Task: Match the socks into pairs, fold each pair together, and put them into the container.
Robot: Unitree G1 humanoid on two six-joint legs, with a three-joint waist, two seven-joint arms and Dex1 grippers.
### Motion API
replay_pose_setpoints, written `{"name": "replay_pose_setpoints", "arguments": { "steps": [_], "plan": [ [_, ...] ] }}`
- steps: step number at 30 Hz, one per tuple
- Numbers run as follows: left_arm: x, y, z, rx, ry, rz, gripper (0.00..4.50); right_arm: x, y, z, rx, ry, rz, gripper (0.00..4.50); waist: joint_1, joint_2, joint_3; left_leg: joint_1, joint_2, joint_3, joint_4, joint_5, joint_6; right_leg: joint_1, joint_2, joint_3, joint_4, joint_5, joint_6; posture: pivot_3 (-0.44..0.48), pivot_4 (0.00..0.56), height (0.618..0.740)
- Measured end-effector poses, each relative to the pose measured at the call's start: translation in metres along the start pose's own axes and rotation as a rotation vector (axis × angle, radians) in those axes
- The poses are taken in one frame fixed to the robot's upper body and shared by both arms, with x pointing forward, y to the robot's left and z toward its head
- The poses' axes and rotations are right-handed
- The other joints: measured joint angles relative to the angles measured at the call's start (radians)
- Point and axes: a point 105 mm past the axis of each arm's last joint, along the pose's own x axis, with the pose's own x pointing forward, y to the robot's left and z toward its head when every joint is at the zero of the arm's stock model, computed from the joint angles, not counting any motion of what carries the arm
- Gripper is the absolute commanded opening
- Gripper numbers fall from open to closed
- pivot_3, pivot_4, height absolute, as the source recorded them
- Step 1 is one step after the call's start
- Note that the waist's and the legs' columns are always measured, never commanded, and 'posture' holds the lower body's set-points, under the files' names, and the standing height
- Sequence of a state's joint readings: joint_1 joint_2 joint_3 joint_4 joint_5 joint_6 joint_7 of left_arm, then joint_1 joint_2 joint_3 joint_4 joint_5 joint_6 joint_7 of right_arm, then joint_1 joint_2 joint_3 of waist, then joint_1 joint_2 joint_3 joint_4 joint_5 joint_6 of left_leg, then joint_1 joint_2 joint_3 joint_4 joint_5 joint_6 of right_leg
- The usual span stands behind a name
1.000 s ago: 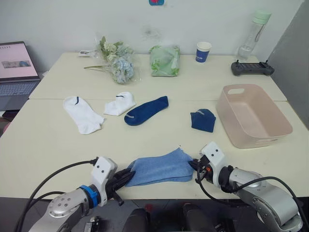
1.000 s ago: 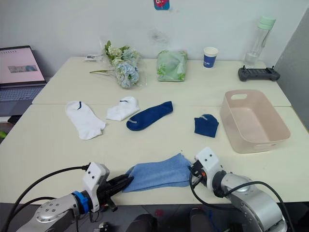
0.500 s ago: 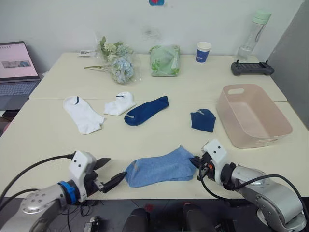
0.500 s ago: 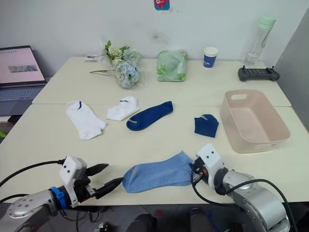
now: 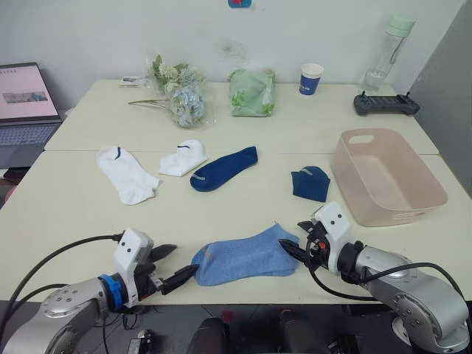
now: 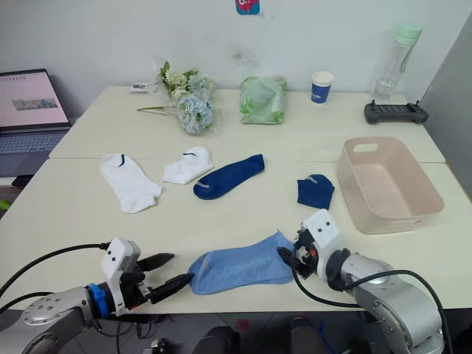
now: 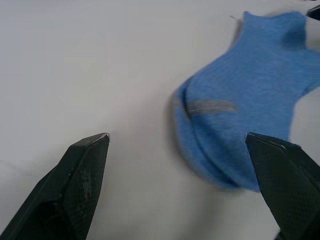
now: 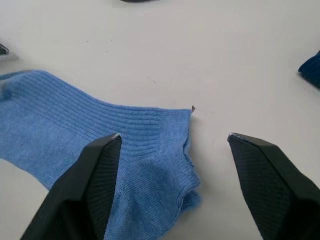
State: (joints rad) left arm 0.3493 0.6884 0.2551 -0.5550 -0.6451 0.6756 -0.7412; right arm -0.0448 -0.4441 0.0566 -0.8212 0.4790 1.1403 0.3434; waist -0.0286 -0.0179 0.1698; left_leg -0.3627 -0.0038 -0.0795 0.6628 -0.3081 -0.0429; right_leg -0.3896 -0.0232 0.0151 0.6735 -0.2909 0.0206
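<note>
Near the table's front edge lie the light blue socks [image 5: 243,254], seemingly one on top of the other, toe to the left and cuff [image 8: 115,127] to the right. My left gripper [image 5: 184,259] stands open just left of the toe [image 7: 220,125], not touching it. At the cuff end my right gripper [image 5: 291,234] is open, its fingers apart over the cuff's edge. Farther back are a flat white sock [image 5: 127,173], a folded white sock [image 5: 183,157], a flat navy sock [image 5: 223,167] and a folded navy sock [image 5: 310,182]. The pink container [image 5: 383,214] sits at the right with nothing in it.
A laptop stands off the table, beyond its left edge; on the back table stand a bunch of flowers [image 5: 177,92], a green bag [image 5: 252,92], a blue-and-white paper cup [image 5: 310,78], a bottle [image 5: 387,51] and a black controller [image 5: 386,105].
Both grippers have let go of the light blue socks. The left one opened first and drew back to the left; the right one opened just now. The socks lie flat.
</note>
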Motion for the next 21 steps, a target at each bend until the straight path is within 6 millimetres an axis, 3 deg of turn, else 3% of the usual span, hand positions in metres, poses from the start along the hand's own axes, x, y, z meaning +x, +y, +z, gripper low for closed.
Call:
{"name": "replay_pose_setpoints", "arguments": {
  "steps": [6,9,12,20,21],
  "plan": [
    [0.021,-0.003,-0.005,0.026,0.011,0.011,4.50,0.000,-0.003,-0.007,0.019,0.006,-0.042,3.45,0.001,0.000,0.000,0.000,0.000,0.000,0.000,0.000,0.000,0.001,0.000,0.000,0.000,0.000,0.000,0.000,0.150,0.740],
    [0.028,-0.001,-0.006,0.050,0.011,0.033,3.64,0.004,-0.010,-0.023,0.057,0.045,-0.091,3.49,0.003,0.001,-0.001,0.001,-0.001,0.000,0.000,0.000,0.000,0.001,0.000,0.000,0.000,0.000,0.000,0.000,0.150,0.740],
    [0.031,0.001,-0.008,0.063,0.022,0.035,2.70,0.006,-0.015,-0.033,0.078,0.072,-0.110,2.84,0.003,0.004,-0.002,0.001,-0.001,0.001,0.000,0.000,0.000,0.001,0.000,0.001,0.000,0.000,0.000,0.000,0.150,0.740],
    [0.037,-0.010,-0.015,0.075,0.047,-0.022,0.28,0.010,-0.002,-0.036,0.078,0.084,-0.040,0.02,0.002,0.005,-0.004,0.001,-0.001,0.000,0.000,0.000,0.000,0.001,0.000,0.001,0.000,0.000,0.000,0.000,0.150,0.740],
    [0.037,-0.011,-0.015,0.077,0.047,-0.025,0.02,0.010,0.000,-0.036,0.082,0.081,-0.031,0.00,0.002,0.005,-0.004,0.001,-0.001,0.000,0.000,0.000,0.000,0.001,0.000,0.001,0.000,0.000,0.000,0.000,0.150,0.740]
  ]
}}
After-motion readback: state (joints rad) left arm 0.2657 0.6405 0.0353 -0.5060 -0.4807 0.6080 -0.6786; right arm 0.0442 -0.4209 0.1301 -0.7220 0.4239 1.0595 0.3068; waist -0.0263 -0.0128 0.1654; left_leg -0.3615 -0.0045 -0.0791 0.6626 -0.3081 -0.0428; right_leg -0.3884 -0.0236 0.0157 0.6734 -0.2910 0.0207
